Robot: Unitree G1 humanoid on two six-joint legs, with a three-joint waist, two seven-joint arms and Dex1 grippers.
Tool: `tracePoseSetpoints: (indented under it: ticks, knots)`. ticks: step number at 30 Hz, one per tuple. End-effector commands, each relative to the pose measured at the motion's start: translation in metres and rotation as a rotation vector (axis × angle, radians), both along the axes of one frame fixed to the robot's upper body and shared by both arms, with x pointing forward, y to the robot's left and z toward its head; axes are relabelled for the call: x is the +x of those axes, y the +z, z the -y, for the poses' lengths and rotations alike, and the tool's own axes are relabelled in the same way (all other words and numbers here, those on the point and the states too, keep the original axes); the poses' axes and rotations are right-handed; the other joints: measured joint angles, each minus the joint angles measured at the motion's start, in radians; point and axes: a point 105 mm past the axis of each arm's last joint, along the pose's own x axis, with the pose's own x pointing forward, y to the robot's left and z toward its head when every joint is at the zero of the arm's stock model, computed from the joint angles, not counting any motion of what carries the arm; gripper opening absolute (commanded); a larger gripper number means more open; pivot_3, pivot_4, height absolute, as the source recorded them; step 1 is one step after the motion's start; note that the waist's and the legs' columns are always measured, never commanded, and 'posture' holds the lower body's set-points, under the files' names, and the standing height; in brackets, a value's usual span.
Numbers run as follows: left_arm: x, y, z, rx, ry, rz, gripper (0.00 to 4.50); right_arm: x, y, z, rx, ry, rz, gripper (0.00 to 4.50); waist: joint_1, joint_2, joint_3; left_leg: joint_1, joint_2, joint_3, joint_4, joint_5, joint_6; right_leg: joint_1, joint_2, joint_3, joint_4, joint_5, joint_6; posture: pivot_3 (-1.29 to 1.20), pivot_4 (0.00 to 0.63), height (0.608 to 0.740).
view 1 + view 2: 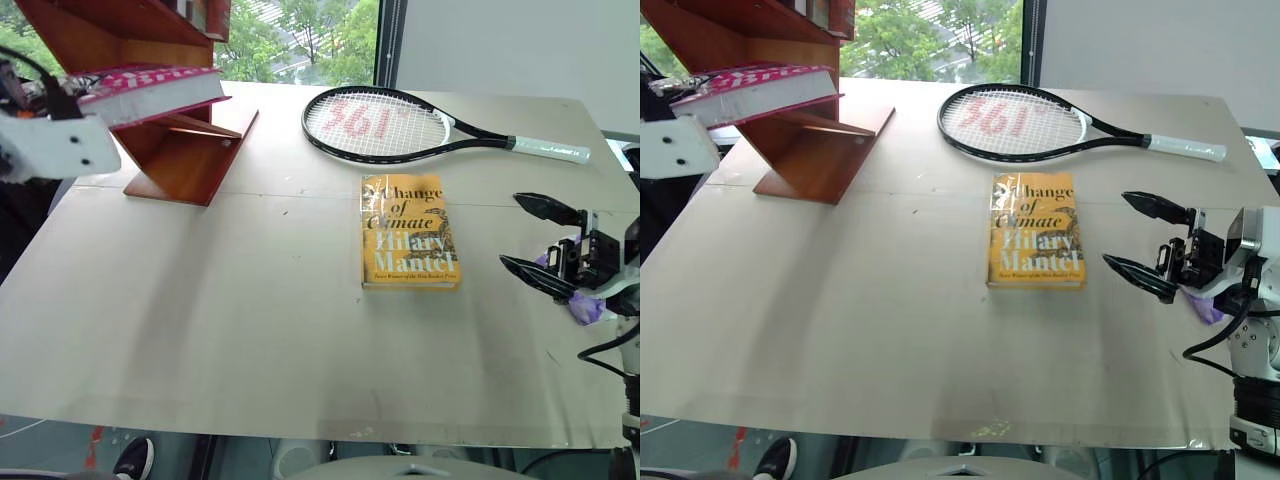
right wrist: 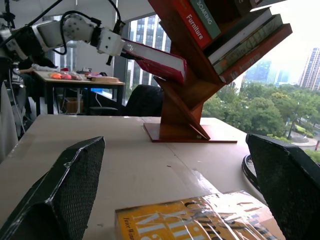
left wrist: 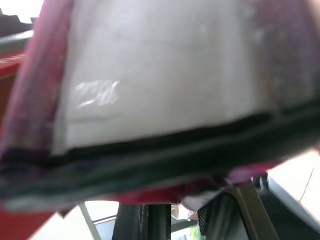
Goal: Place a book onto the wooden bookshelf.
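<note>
On the table (image 1: 250,350), at about eleven o'clock, stands the wooden bookshelf (image 1: 185,155), its slanted boards rising from a flat base. At one o'clock lies a tennis racket (image 1: 400,125), and near the centre a yellow book (image 1: 408,232) lies flat. The book (image 1: 150,90), magenta with white page edges, is held tilted at the shelf, its far end sloping down, clamped in the left gripper (image 2: 120,46). At three o'clock the right gripper (image 1: 535,238) hangs with fingers spread apart, holding nothing.
</note>
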Motion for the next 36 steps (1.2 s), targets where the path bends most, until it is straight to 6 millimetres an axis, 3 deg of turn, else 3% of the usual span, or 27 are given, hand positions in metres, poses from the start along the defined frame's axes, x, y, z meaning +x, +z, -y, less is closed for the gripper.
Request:
tracePoseSetpoints:
  ticks: [1,4,9,14,21,28,36]
  knots:
    - [0.002,0.018,-0.004,0.045,0.034,0.023,0.09,-0.006,0.004,-0.002,0.016,-0.023,0.028,4.5,0.0,0.0,0.0,0.0,0.0,0.0,0.0,0.0,0.0,-0.001,0.0,0.0,0.0,0.0,0.0,0.0,0.15,0.74]
    - [0.016,0.016,-0.009,0.074,0.09,-0.039,0.09,-0.009,0.0,-0.004,0.019,-0.034,0.024,4.5,0.003,-0.001,0.0,-0.005,0.0,0.0,0.002,0.0,0.0,-0.004,0.003,-0.001,0.0,0.0,0.0,0.0,0.15,0.74]
    - [0.034,0.033,0.006,0.112,0.104,-0.059,0.09,-0.008,0.004,-0.001,0.035,-0.079,0.04,4.5,0.008,-0.004,0.0,-0.009,0.0,0.002,0.006,0.0,0.0,-0.008,0.008,-0.005,0.002,0.001,0.003,0.0,0.15,0.74]
    - [0.05,0.036,0.001,0.164,0.154,-0.1,0.09,-0.01,0.003,-0.005,0.042,-0.094,0.037,4.5,0.002,-0.005,0.0,-0.008,-0.001,0.002,0.007,0.001,0.0,-0.008,0.008,-0.003,0.002,0.002,0.004,0.0,0.15,0.74]
    - [0.062,0.043,0.017,0.218,0.143,-0.145,0.09,-0.009,0.004,-0.01,0.055,-0.105,0.041,4.5,0.003,-0.005,0.0,-0.007,0.0,0.002,0.008,0.001,-0.001,-0.008,0.008,-0.002,0.006,0.002,0.004,0.0,0.15,0.74]
    - [0.05,0.047,0.022,0.225,0.141,-0.151,0.09,-0.006,0.006,-0.014,0.069,-0.106,0.036,4.5,0.002,-0.005,0.0,-0.008,0.0,0.002,0.01,0.001,-0.001,-0.008,0.008,-0.002,0.005,0.002,0.004,0.0,0.15,0.74]
    - [0.025,0.045,-0.005,0.2,0.248,-0.131,0.09,0.005,0.008,-0.018,0.066,-0.057,0.025,4.5,-0.002,-0.008,0.001,-0.01,0.001,0.001,0.017,0.001,-0.001,-0.008,0.007,0.001,0.006,0.002,0.004,0.0,0.15,0.74]
